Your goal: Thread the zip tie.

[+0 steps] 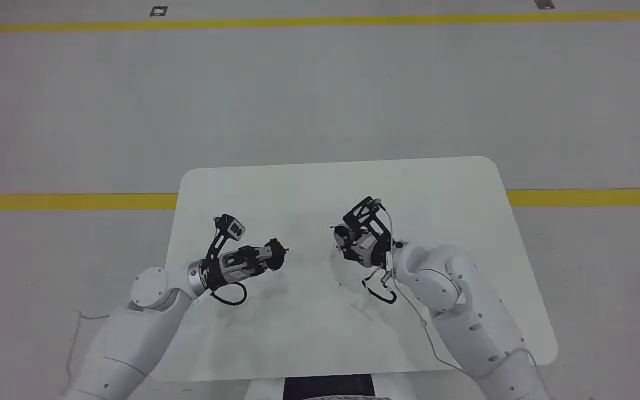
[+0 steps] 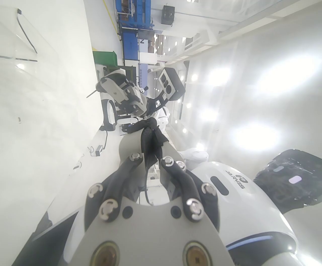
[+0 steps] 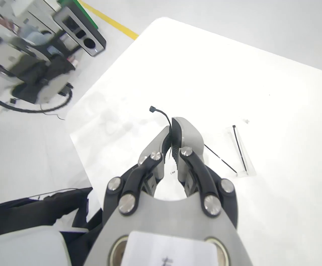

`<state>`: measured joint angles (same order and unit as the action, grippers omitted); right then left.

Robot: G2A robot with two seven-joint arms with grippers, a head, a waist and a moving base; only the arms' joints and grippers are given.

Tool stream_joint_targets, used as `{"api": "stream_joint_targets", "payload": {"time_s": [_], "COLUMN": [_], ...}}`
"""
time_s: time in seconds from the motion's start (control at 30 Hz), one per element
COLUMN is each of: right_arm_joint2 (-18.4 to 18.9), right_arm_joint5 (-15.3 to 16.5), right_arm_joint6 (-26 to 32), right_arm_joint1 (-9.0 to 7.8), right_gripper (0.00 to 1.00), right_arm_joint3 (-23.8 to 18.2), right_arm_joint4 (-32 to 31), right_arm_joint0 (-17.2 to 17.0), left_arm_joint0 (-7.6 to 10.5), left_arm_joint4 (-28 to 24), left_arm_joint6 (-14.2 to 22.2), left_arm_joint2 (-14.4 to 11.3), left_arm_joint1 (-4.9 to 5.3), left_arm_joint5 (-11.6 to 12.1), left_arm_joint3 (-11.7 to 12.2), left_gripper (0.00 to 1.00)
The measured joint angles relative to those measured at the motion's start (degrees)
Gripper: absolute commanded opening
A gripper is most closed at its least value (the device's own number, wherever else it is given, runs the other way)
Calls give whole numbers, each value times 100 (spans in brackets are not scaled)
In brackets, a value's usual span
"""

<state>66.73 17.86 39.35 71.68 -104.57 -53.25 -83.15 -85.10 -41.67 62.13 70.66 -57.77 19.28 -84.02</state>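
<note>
Over the table point(image 1: 300, 190), the right gripper point(image 3: 172, 133) pinches 1 black zip tie point(image 3: 161, 112), fingers fully closed; the left gripper point(image 1: 277, 254) has its fingers pressed together.

A big industrial hall, likely a robot lab: grey floor point(image 1: 320, 100) with yellow lines point(image 1: 300, 22), blue racks point(image 2: 130, 12) and a green bin point(image 2: 105, 58) far beyond the left claw point(image 2: 149, 128), ceiling lights point(image 2: 189, 103) overhead, a white surface point(image 1: 300, 200).
</note>
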Motion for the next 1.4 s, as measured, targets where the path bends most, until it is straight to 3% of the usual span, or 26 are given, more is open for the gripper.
{"api": "stream_joint_targets", "payload": {"time_s": [0.27, 0.53, 0.97, 1.1, 1.27, 1.4], "right_arm_joint2": [-231, -473, -477, -477, -477, -477], "right_arm_joint5": [-31, -13, -6, -6, -6, -6], "right_arm_joint6": [-1028, -1703, -1715, -1715, -1715, -1716], "right_arm_joint1": [37, 70, 69, 69, 69, 69], "right_gripper": [0, 0, 0, 0, 0, 0], "right_arm_joint3": [-183, -119, -115, -115, -115, -115], "right_arm_joint4": [103, 138, 102, 102, 102, 102], "right_arm_joint0": [-75, -103, -96, -96, -96, -96], "left_arm_joint0": [182, 421, 461, 509, 516, 489], "left_arm_joint4": [260, 154, 184, 300, 541, 830], "left_arm_joint6": [-565, -522, -600, -402, -31, 2], "left_arm_joint2": [-365, -463, -421, -360, -161, -47], "left_arm_joint1": [-130, -311, -349, -362, -447, -558], "left_arm_joint5": [21, 20, 20, 20, 20, 20], "left_arm_joint3": [308, 622, 575, 692, 751, 800], "left_gripper": [0, 0, 0, 0, 0, 0]}}
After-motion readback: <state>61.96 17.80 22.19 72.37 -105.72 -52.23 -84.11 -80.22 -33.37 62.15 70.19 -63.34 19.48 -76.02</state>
